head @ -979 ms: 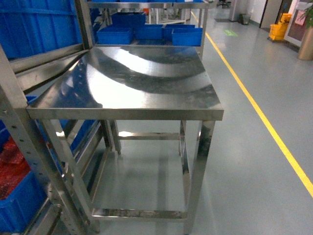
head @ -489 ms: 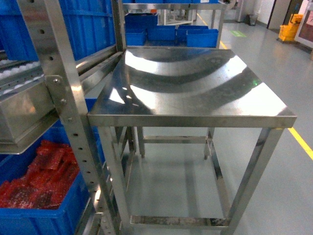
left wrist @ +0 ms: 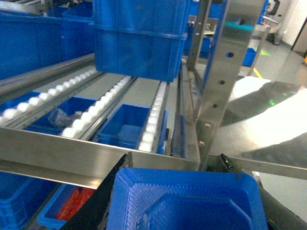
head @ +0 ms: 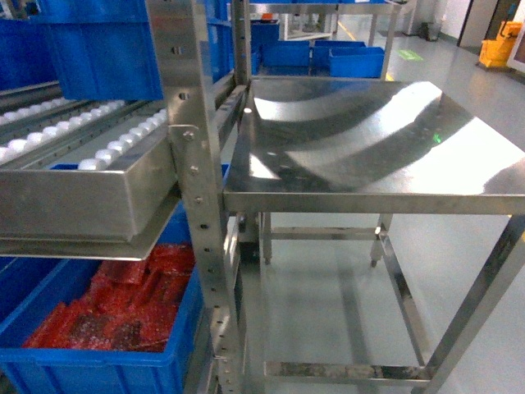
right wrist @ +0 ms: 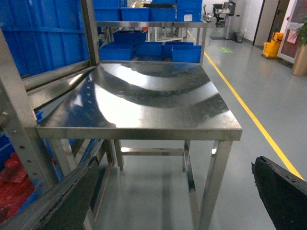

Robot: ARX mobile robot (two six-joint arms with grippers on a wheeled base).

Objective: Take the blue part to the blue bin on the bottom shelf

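Observation:
The blue part, a moulded blue tray-like piece, fills the bottom of the left wrist view. My left gripper is shut on it, one black finger on each side. Just ahead is a shelf above the bottom one, a steel level with a flat front rail and rows of white rollers. It also shows at the left of the head view as the roller shelf. A blue bin stands on the rollers further back. My right gripper is open and holds nothing. Neither gripper shows in the head view.
A steel rack upright stands between the shelf and a small steel table on the right. Under the roller level sits a blue bin of red parts. More blue bins stand behind the table. A yellow floor line runs right of it.
The head view has swung left. The table slid to the right of the picture, and the rack with its roller shelf and the bin of red parts came into view.

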